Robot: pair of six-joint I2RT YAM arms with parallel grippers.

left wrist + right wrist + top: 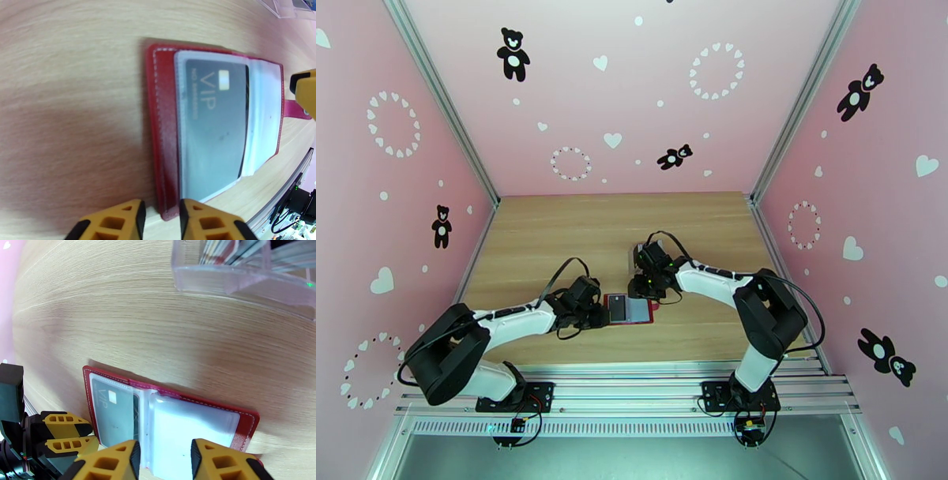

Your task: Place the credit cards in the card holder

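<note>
The dark-red card holder (pixel 630 309) lies open on the table between both arms. Its left clear sleeve holds a black VIP card (pixel 215 126), which also shows in the right wrist view as the black card (pixel 116 413). The right sleeve (pixel 189 429) looks pale and blank. My left gripper (pixel 162 221) is at the holder's left edge (pixel 160 130), its fingers a narrow gap apart with the red corner between them. My right gripper (pixel 166 461) hovers open over the holder's middle fold, holding nothing. Other cards (pixel 225 252) stand in a clear rack.
The clear plastic slotted rack (pixel 237 275) stands on the table just beyond the holder, and its corner (pixel 292 8) shows in the left wrist view. The holder's snap tab (pixel 294 108) points toward the right arm. Pink walls (pixel 616 95) enclose the wooden table (pixel 553 229).
</note>
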